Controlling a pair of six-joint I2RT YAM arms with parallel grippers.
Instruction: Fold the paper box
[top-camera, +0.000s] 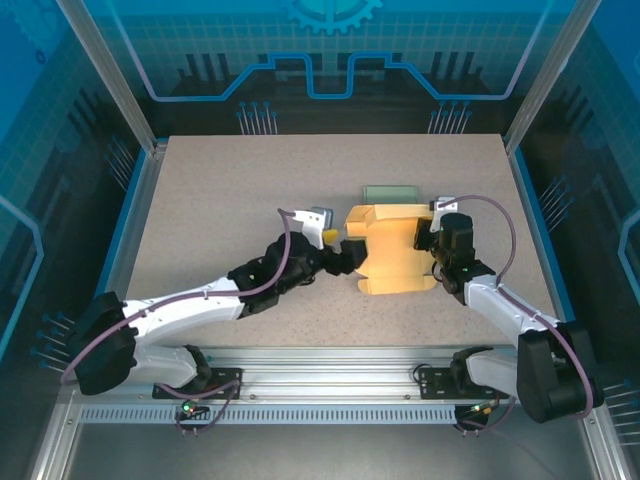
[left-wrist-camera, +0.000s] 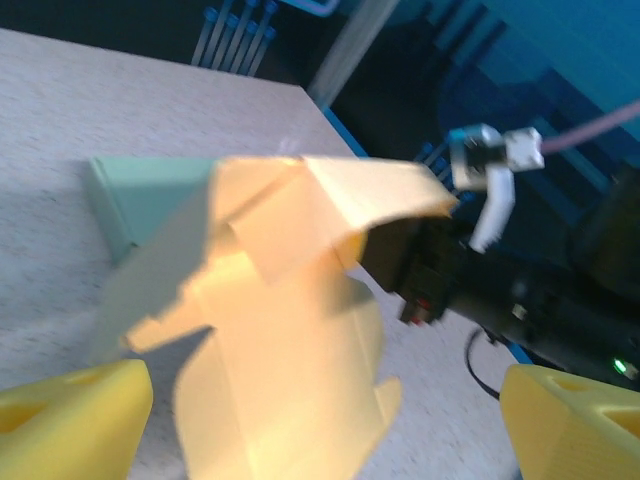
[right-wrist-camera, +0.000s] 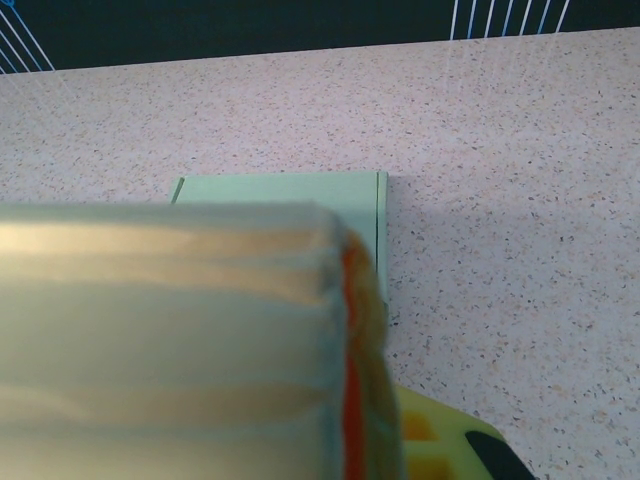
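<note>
Closing from 9 o'clock, wide-open left end effector (top-camera: 345, 250) may crush paper box (top-camera: 390, 255); right end effector (top-camera: 432, 250) grip: holding the box.

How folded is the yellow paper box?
Only partly folded. The paper box has flaps bent up and curling, but its sides stand loose, not closed into a box.
</note>
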